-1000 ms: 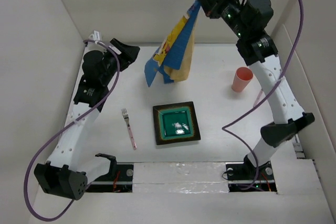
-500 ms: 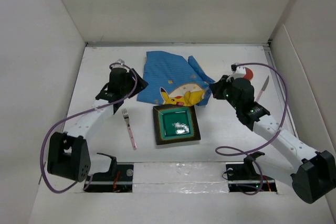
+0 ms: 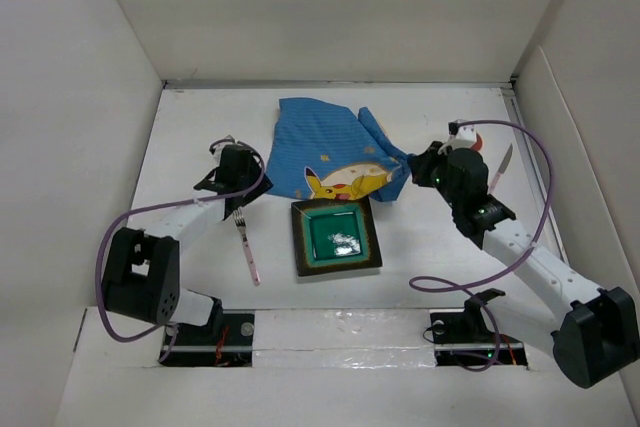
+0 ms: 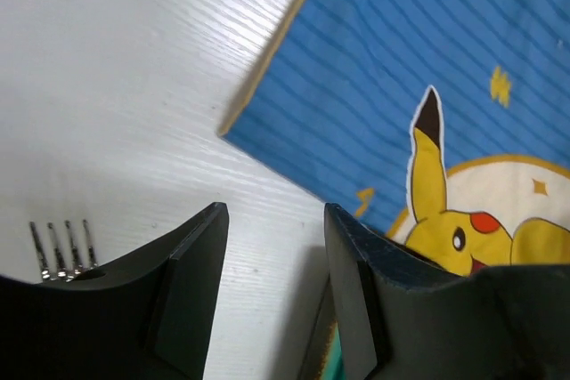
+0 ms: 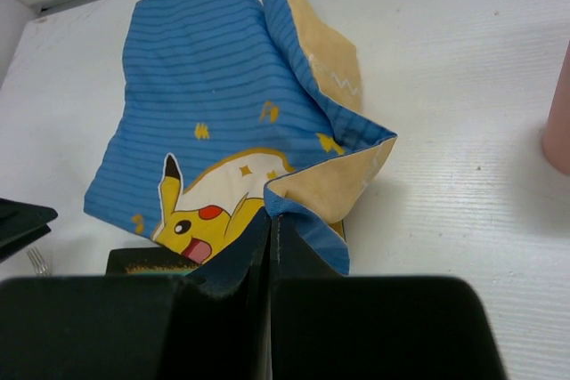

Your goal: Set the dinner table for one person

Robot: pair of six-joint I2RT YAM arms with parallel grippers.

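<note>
A second ago it hung in the air, but the blue striped cartoon-print cloth mat point(image 3: 325, 142) now lies rumpled on the white tabletop point(image 3: 200, 127), touching the green square plate point(image 3: 299, 242); the right gripper point(image 5: 269, 215) keeps its jaws clamped on the folded corner and the left gripper point(image 4: 272, 215) has its jaws apart beside it, so the mat probably still needs flattening.

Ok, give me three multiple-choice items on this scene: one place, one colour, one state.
1. Where is the fork relative to the plate? A on it; B to its left; C behind it.
2. What colour is the plate's middle? A red; B white; C green.
3. How is the left gripper? A open, empty; B shut on the fork; C shut on the plate's rim.

B: it lies on the table beside the plate's left edge. C: glossy green inside a dark rim. A: the jaws stand apart, nothing between.
</note>
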